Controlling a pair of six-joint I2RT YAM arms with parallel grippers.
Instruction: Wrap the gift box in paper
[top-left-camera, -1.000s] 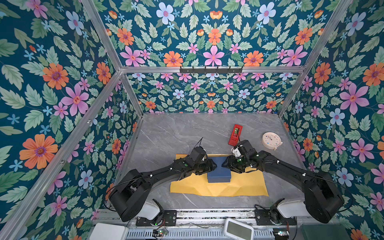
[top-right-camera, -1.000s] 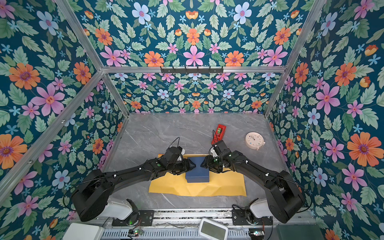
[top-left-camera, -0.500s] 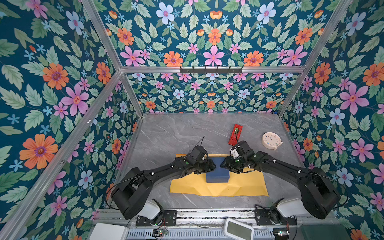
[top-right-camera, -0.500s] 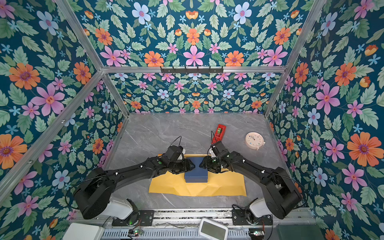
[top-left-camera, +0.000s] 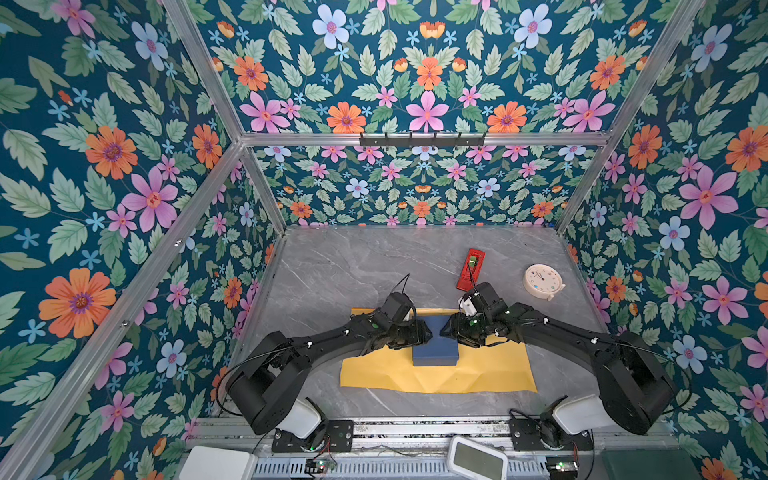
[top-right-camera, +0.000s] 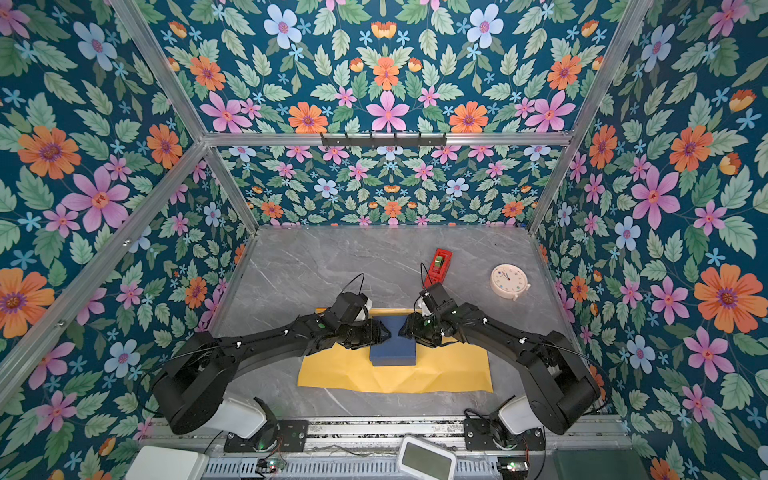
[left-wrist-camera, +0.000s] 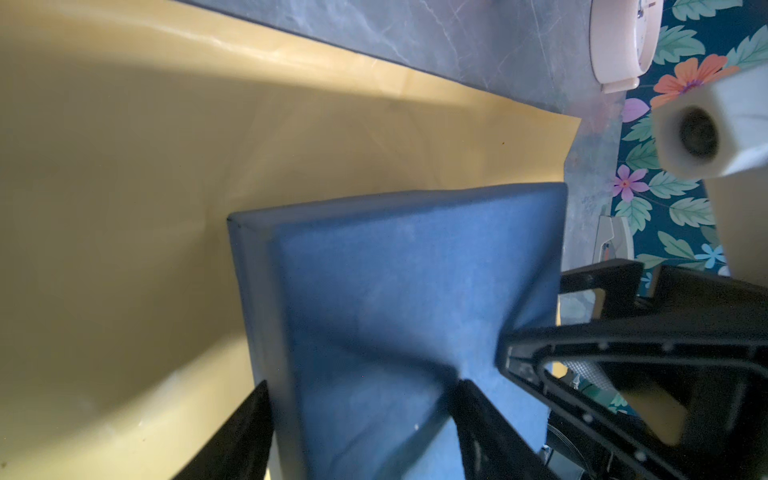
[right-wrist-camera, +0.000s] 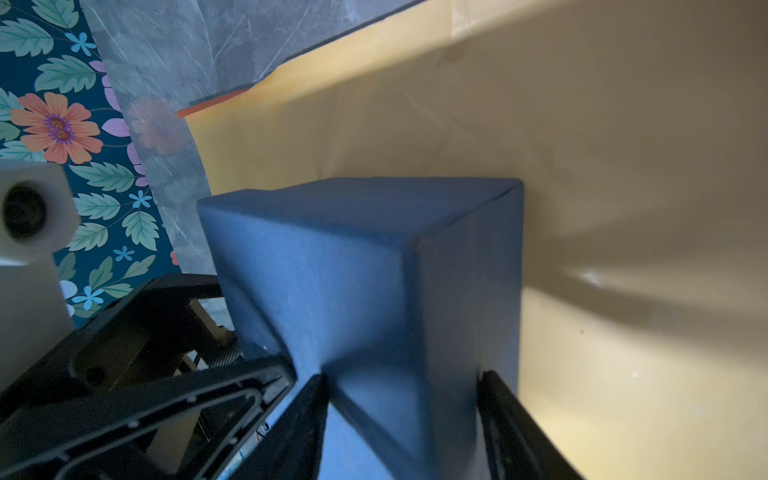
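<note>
With the left gripper and right gripper each clamped on opposite edges of the gift box, midway along the paper, an uneven pull could twist it free or skew the sheet.

Table: you have a grey marble-look top | Paper: your creased sheet lies yellow face up, flat at the front middle | Tape dispenser: you see it, red and narrow, lying behind the sheet, right of centre, apart from it | Clock: you find it, round and pale, just right of the dispenser.
</note>
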